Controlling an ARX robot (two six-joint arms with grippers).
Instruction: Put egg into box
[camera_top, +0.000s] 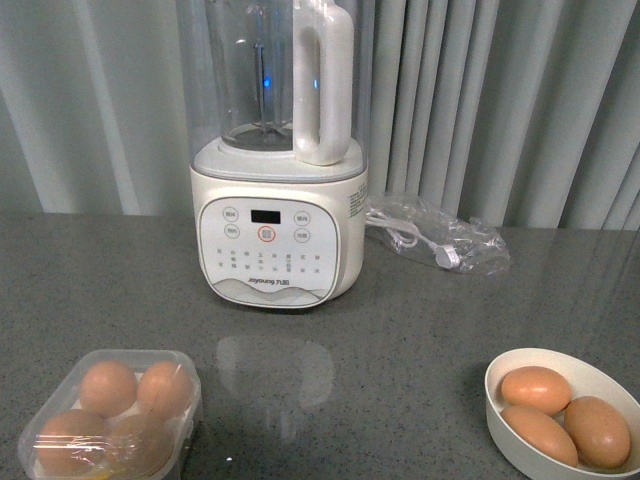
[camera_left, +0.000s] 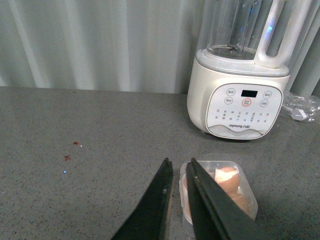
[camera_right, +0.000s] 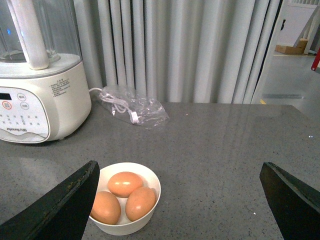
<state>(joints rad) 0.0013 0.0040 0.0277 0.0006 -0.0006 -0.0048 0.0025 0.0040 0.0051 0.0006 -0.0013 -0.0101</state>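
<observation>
Eggs in bowl (camera_top: 566, 416): three smooth orange-brown ovals lying on their sides, front-right of the blender (camera_top: 279, 160); long axes roughly level, the top one crosswise, the lower two slanted.
Bowl (camera_top: 600, 371): round, cream-white, glossy, holding the three eggs.
Box (camera_top: 112, 415): clear plastic case front-left of the blender, lid down, four eggs seated inside; their pointing cannot be told through the glare.
Blender: white plastic base with button panel, clear jug, thick white handle.
Bag (camera_top: 440, 236): crinkled clear plastic with a white cable, just right of the blender.
Table (camera_top: 400, 340): grey speckled stone.
Left gripper (camera_left: 179, 172): black fingers nearly together, holding nothing, short of the box.
Right gripper (camera_right: 177, 185): spread wide, empty, short of the bowl.
</observation>
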